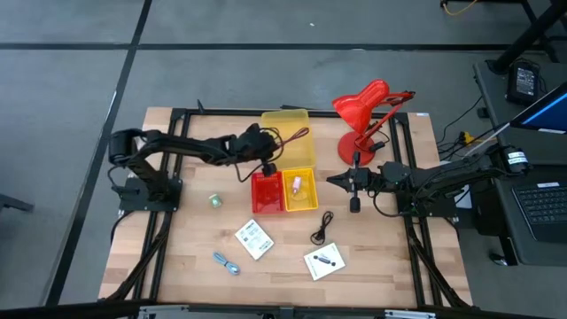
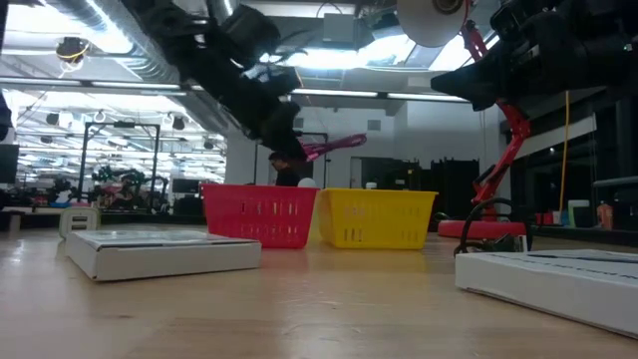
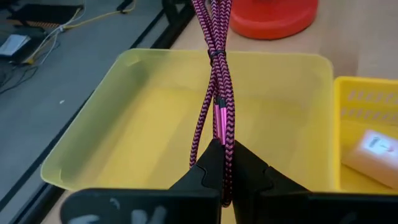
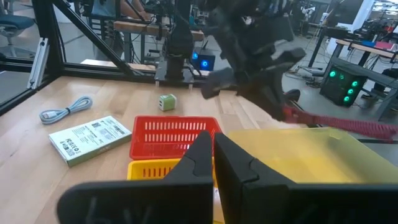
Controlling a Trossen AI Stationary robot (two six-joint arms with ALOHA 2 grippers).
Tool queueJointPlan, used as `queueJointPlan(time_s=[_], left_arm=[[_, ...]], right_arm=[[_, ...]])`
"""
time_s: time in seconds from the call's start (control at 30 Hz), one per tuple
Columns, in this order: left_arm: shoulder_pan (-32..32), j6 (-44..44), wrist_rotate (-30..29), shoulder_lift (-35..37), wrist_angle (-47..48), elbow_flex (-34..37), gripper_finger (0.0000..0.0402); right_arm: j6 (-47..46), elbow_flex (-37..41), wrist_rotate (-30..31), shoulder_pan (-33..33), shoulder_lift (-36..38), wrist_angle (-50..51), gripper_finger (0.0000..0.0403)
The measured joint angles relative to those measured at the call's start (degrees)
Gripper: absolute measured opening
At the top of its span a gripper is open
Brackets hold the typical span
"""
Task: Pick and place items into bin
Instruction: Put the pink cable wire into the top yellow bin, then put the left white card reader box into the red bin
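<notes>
Two white printed packets at the near edge of the worktop [image 1: 186, 266]: one left of centre [image 1: 254, 239], the other further right [image 1: 324, 260]. Between and just beyond them, a coiled black cable [image 1: 321, 229]. At the near left, a coiled blue cable [image 1: 226, 262]. Further in on the left, a tiny green piece [image 1: 214, 201], alone on bare wood. Mid-worktop, a red basket [image 1: 265, 192] and a yellow basket [image 1: 299, 190] side by side and touching, a pale item [image 1: 297, 186] lying in the yellow one. To the right of the baskets, right pincer [image 1: 333, 181] with fingers together, holding nothing, hovering near the yellow basket. Just beyond the red basket, left pincer [image 3: 222, 177] clamped on a dark red cord [image 3: 216, 87], held in the air. Cord stretching forward over a translucent yellow bin [image 3: 112, 118], not touching its floor as far as can be told. At the far right, a big red desk lamp [image 1: 368, 111], its round base resting on the wood beside the bin.
</notes>
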State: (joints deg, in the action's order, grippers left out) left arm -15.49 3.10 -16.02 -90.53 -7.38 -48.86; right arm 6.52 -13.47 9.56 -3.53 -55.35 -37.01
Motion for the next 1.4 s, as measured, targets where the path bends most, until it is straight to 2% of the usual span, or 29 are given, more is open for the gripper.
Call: queueJointPlan(time_s=[0.3,1.0,1.4], left_arm=[[-0.9,-0.3,-3.5,-5.4,0.0,-2.0,0.0006],[-2.3,-2.3,-3.9,-5.1,-0.4,-2.0,0.006],[-0.1,6.7,-3.4,-2.6,0.7,-1.9,0.005]], right_arm=[[0.0,0.0,0.0,0.0,0.0,0.0,0.0],[0.0,0.0,0.0,0.0,0.0,0.0,0.0],[0.2,0.0,0.0,0.0,0.0,0.0,0.0]])
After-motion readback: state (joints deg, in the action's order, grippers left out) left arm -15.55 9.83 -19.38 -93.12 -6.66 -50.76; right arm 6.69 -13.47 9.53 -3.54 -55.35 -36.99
